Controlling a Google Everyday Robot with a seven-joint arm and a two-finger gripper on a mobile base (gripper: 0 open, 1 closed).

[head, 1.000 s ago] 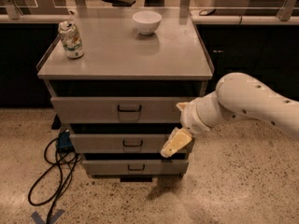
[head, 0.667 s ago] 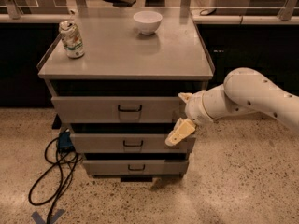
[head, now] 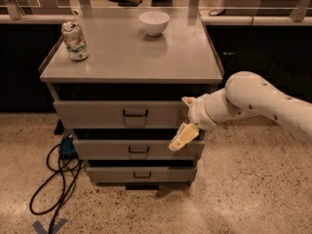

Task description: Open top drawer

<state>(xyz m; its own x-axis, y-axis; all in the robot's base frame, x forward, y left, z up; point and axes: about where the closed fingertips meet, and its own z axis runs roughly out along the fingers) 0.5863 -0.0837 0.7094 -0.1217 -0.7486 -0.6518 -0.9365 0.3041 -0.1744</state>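
Note:
The top drawer (head: pixel 97 114) is the widest of three grey drawers in a grey metal cabinet. A small dark wire handle (head: pixel 135 113) sits at the middle of its front, and a dark gap shows above the front. My gripper (head: pixel 183 130), cream-coloured on a white arm (head: pixel 253 99), is at the drawer's right end, to the right of the handle and slightly below it. It overlaps the gap between the top and middle drawers and holds nothing that I can see.
A crushed drink can (head: pixel 74 40) and a white bowl (head: pixel 154 22) stand on the cabinet top (head: pixel 131 52). Below are the middle drawer (head: pixel 112 149) and bottom drawer (head: pixel 112 174). Black cables (head: pixel 56 179) lie on the floor at the left. A dark counter runs behind.
My gripper has moved a little closer to the right end of the drawers, staying at about the same height. The drawers have not moved.

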